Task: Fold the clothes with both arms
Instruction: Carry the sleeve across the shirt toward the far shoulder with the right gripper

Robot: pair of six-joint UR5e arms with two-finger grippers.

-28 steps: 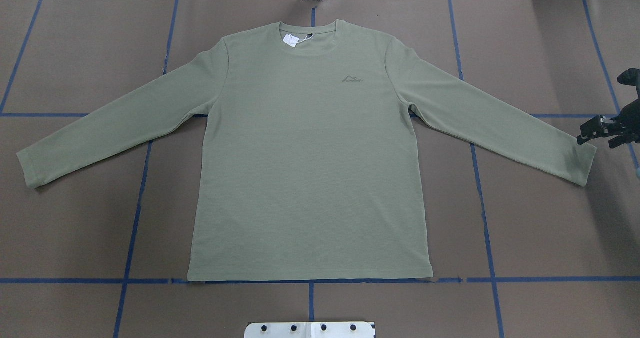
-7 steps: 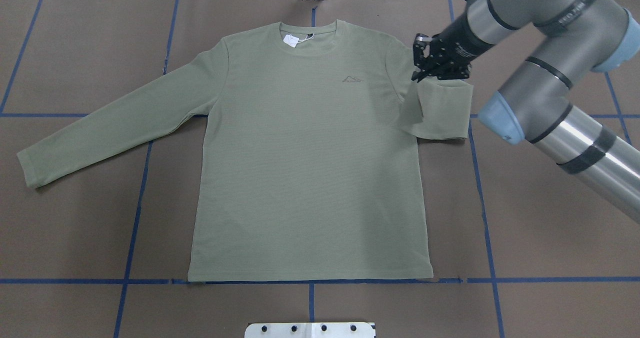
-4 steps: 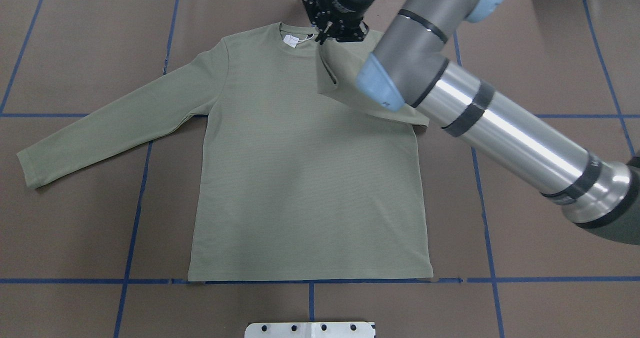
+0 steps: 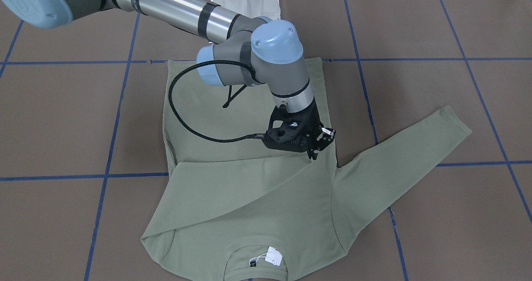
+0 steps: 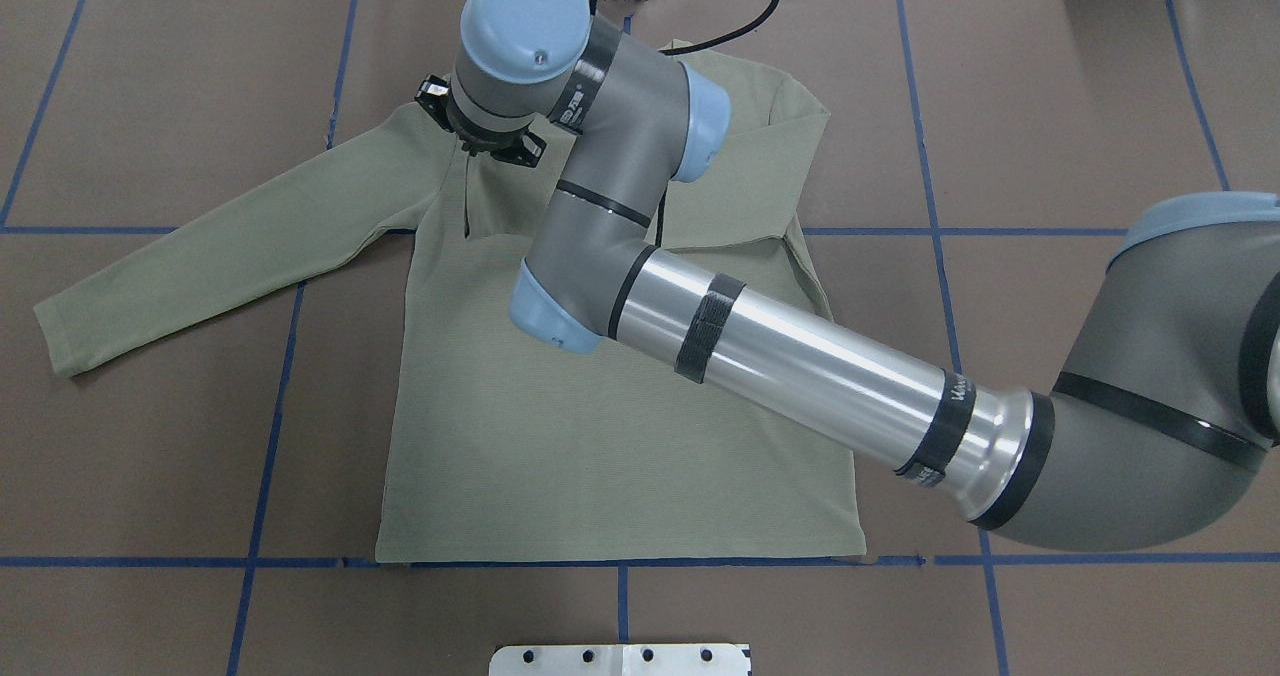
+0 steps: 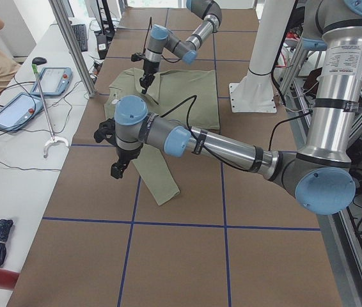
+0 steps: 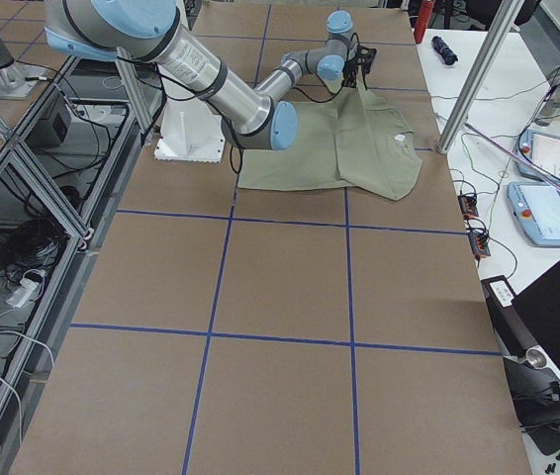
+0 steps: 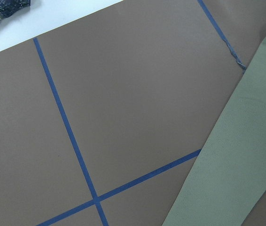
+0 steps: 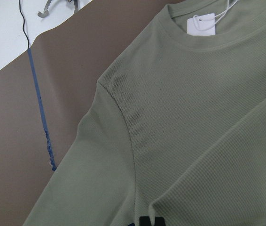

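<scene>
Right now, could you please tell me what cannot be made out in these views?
Chest logo: covered by the folded sleeve in every view.
Left gripper: shown only in exterior left, open or shut unclear.
Sleeve's cuff: behind the right gripper in the front-facing view, but visible just below its fingers overhead.

Sage-green ribbed-knit shirt (image 5: pixel 600 436), white paper tag (image 4: pixel 274 257) at its collar, brown table cover (image 5: pixel 1080 106) gridded with blue tape lines (image 5: pixel 1100 559), silver-grey right arm (image 5: pixel 800 356) with light-blue joint caps (image 5: pixel 525 6), black right gripper (image 4: pixel 314 150), black cable (image 4: pixel 226 140).

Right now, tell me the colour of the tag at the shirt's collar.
White; the tag shows best in the right wrist-mounted view.
</scene>
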